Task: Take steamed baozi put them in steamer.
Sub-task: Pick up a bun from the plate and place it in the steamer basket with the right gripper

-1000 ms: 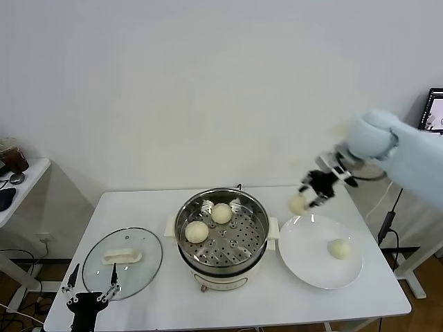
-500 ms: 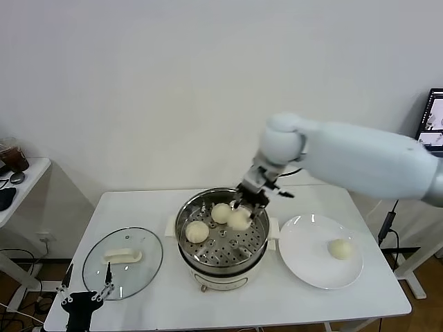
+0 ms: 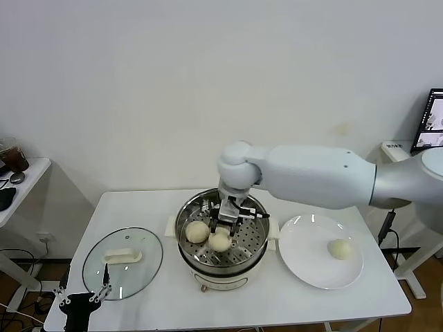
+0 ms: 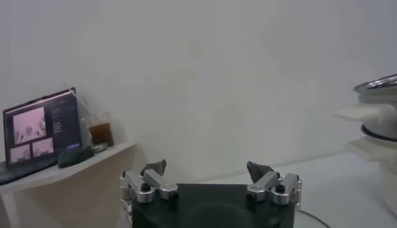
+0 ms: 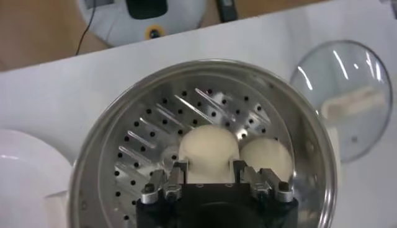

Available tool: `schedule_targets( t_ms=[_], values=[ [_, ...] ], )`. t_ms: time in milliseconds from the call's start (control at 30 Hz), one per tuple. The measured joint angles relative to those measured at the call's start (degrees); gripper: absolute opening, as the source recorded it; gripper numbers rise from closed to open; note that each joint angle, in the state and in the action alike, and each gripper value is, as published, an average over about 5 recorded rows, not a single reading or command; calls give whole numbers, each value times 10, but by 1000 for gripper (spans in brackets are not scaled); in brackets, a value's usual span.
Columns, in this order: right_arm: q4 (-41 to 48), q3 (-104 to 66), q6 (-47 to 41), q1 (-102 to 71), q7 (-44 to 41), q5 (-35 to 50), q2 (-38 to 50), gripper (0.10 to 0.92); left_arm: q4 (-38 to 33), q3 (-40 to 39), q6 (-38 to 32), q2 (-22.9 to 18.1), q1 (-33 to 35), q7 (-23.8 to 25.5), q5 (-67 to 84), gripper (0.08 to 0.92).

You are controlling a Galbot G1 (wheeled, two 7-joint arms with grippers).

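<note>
Right gripper (image 3: 223,232) down inside the steamer (image 3: 256,243), fingers (image 5: 180,173) clamped on either side of a steamed baozi (image 5: 209,153) resting on the perforated tray (image 5: 143,146). Second baozi (image 3: 197,232) just beside it on the tray, toward the desk's left edge, apparently touching. Steamer at the middle of the desk (image 3: 291,304). Last baozi (image 3: 338,248) alone on the white plate (image 3: 304,263) near the right edge. Glass lid (image 3: 122,262) flat near the front left corner. Left gripper (image 3: 82,299) parked off that corner, fingers (image 4: 153,167) spread wide, holding nothing.

White table (image 3: 291,304): glass lid (image 3: 122,262), steamer (image 3: 201,214), white plate (image 3: 311,266).
</note>
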State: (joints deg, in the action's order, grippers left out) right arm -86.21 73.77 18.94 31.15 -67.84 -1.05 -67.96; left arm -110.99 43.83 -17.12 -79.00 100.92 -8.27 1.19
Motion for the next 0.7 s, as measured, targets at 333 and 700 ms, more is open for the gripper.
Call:
schedule_targets(
  t_ms=[333, 700],
  values=[
    [-6, 9, 41, -13, 5, -12, -6, 496, 1, -1, -1, -2, 2, 0, -1, 823],
    [-4, -2, 60, 2, 9, -20, 9, 748, 2, -4, -1, -3, 1, 0, -1, 823]
  ],
)
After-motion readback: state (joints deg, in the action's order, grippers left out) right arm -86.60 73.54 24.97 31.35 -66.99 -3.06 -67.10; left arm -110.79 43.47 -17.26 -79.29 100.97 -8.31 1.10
